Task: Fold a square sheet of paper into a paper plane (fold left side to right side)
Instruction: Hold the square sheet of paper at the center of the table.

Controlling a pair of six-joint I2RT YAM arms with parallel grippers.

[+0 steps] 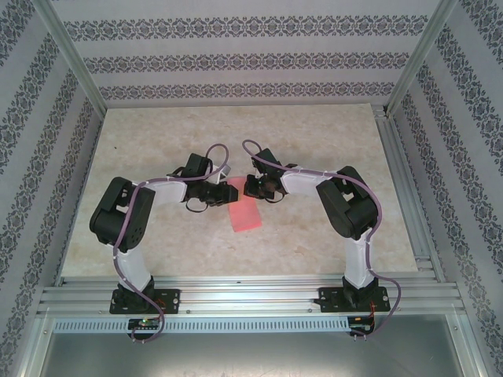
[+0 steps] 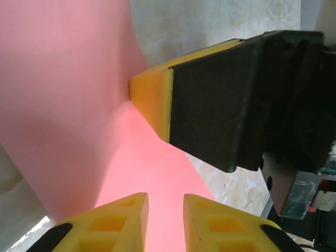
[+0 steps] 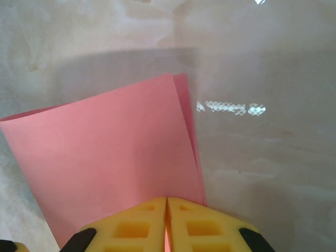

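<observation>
Beige marbled table [image 1: 157, 228], patterned wallpaper [image 1: 236, 63] on three sides, alu rails [image 1: 251, 294] along the near edge w/ both arm bases bolted on. Both arms bend in toward the table's centre, and the pink paper [image 1: 244, 210] lies between the two heads, its far end under them.

From above, the L gripper [image 1: 214, 196] and R gripper [image 1: 253, 188] sit close together at the paper's top edge; can't read the jaws from up there.

R wrist cam: R gripper [image 3: 167, 200] is pinched tight on the paper [image 3: 115, 157], w/ a thin pink line between the pads. Sheet looks doubled, a 2nd layer peeking out along its right edge.

L wrist cam: L gripper [image 2: 165, 197] has its tips parted, pink showing in the gap. Paper [image 2: 68, 94] rises curved on the left, and the R gripper's yellow pad [image 2: 155, 100] presses against it.
</observation>
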